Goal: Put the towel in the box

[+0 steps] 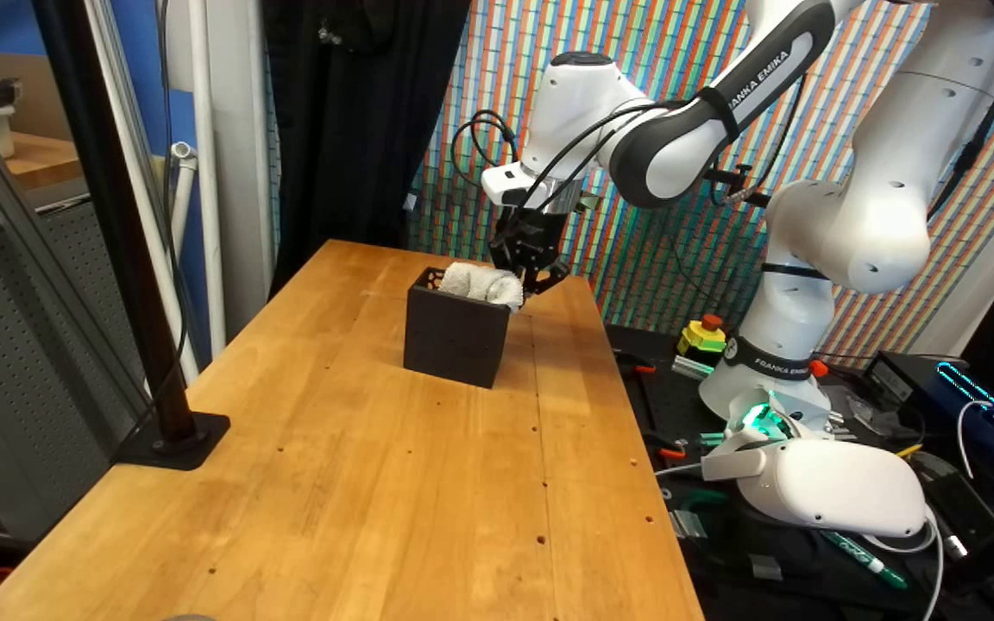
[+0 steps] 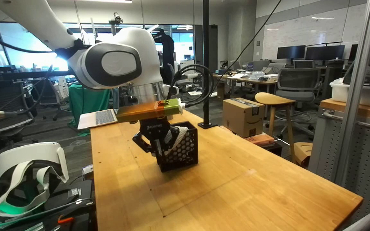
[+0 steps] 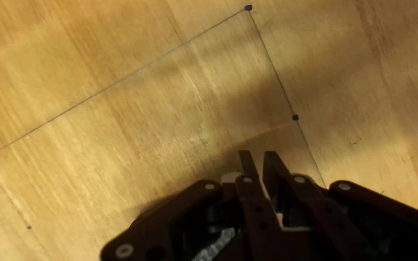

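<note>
Box (image 1: pixel 454 336) beside fingers (image 3: pixel 247 163), free tabletop (image 1: pixel 376 500) around

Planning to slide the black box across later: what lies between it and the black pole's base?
Only bare wooden tabletop lies between the black box and the black pole's base; an exterior view shows that stretch.

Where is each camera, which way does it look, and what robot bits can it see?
Wrist view: on the arm, near the claw, looking down at the table; the claw shows at the bottom.
In an exterior view: higher than the table, looking along it toward the patterned wall; arm, base and claw show.
In an exterior view: higher than the table, looking toward a laptop, stool and whiteboard; arm and claw show, no base.
Both exterior views share table, box, towel and white headset, and look roughly opposite ways.
</note>
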`<move>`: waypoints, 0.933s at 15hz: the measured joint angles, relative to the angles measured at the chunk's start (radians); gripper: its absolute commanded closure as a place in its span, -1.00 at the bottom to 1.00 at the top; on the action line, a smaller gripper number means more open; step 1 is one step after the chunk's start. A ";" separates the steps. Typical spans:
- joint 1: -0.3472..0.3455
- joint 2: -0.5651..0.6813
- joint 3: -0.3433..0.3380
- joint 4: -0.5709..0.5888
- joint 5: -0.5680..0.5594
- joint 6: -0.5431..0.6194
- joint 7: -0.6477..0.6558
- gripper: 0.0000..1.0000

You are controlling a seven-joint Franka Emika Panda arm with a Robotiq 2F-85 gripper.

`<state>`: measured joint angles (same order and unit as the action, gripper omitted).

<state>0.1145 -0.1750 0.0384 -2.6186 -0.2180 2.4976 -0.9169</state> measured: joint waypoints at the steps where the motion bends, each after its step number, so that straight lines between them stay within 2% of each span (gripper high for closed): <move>1: -0.002 0.000 0.000 0.000 0.000 0.016 0.001 0.68; 7: 0.004 -0.007 -0.005 -0.020 0.059 0.128 -0.044 0.68; 14: 0.065 -0.039 -0.047 -0.049 0.273 0.187 -0.288 0.68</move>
<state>0.1794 -0.2143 -0.0084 -2.6676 0.0552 2.6841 -1.2050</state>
